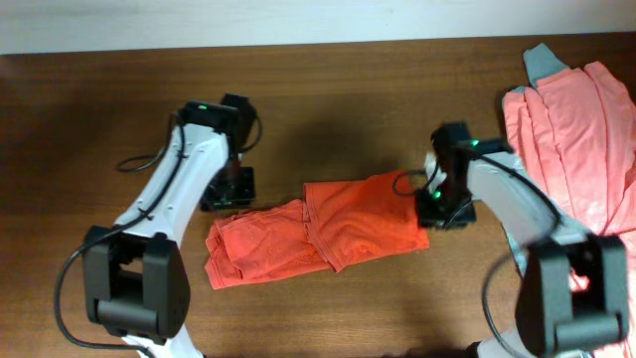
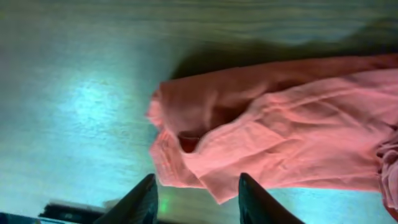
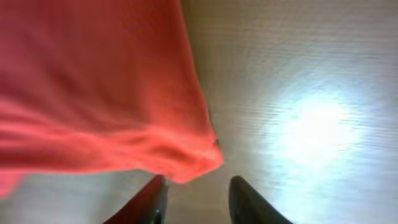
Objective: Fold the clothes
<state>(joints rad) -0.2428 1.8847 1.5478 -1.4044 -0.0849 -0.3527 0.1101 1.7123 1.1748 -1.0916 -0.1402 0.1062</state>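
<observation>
In the middle of the table (image 1: 348, 109), the orange-red shirt (image 1: 338, 234) is lying as a long folded strip, so both of its ends are reachable at once. The left gripper (image 2: 196, 186) is hovering at its left end and the right gripper (image 3: 198, 180) at its right corner, both with jaws standing apart and gripping nothing. The pink clothes (image 1: 576, 129) are lying heaped at the right edge, probably set aside for their turn.

My overhead view is evenly lit and sharp; both wrist views look soft, with white glare blooming on the table (image 3: 311, 124) and the T-shirt (image 3: 93, 93) blurred
</observation>
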